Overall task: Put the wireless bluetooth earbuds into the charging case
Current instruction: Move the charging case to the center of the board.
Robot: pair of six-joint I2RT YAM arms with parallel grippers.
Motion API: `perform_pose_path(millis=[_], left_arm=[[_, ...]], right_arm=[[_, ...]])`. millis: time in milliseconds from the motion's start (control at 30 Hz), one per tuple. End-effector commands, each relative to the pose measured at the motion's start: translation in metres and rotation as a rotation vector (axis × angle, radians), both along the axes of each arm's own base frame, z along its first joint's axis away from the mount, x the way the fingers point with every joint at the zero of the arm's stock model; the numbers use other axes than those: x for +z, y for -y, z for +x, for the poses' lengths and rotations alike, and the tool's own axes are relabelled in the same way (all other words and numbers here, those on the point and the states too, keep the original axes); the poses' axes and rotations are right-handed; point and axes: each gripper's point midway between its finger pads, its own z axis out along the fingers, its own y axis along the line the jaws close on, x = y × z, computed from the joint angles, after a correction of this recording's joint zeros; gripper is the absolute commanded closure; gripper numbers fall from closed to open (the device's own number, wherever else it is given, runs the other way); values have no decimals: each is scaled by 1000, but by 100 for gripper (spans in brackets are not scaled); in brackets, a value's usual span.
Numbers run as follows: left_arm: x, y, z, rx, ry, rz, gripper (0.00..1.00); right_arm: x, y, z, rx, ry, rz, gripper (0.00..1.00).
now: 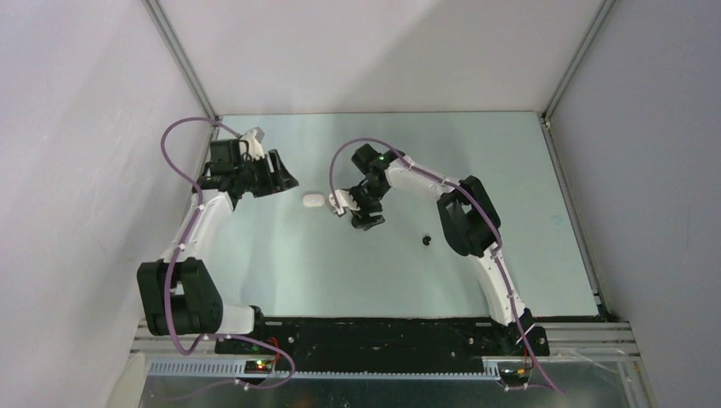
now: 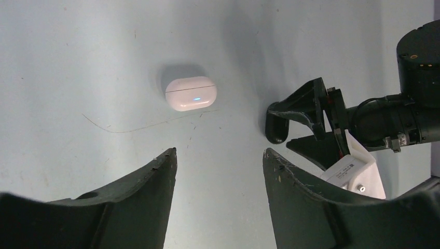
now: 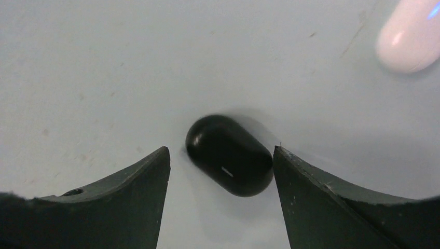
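Observation:
A closed white charging case [image 2: 190,93] with a small blue light lies on the table; it also shows in the top view [image 1: 313,201] and at the right wrist view's upper right [image 3: 410,33]. A closed black pill-shaped case [image 3: 230,154] lies on the table between the open fingers of my right gripper [image 3: 221,153], close to the right finger; I cannot tell if they touch. In the top view my right gripper [image 1: 367,221] covers it. My left gripper [image 2: 220,155] is open and empty, short of the white case. One tiny black bud [image 1: 428,240] lies right of the right gripper. The other buds are out of view.
My right gripper's fingers and wrist [image 2: 311,116] show at the right of the left wrist view, close to the white case. Grey walls enclose the pale table [image 1: 527,170] at the left, back and right.

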Motion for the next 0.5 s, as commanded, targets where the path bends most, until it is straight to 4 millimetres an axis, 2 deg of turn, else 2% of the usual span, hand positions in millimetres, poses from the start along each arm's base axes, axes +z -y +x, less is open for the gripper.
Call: perform_pose_path(millis=[0,267,467], left_arm=[[10,3,-5,-5,27,-27,34],[8,4,-5,-5,35,-36,34],[6,1,-1,23,33,-35,34]], right_arm=[[-10,42,-16,18,-80,-169,25],[0,79,-14,-105,-141,-239,30],[10,70,-1,-299,-145,-136,29]])
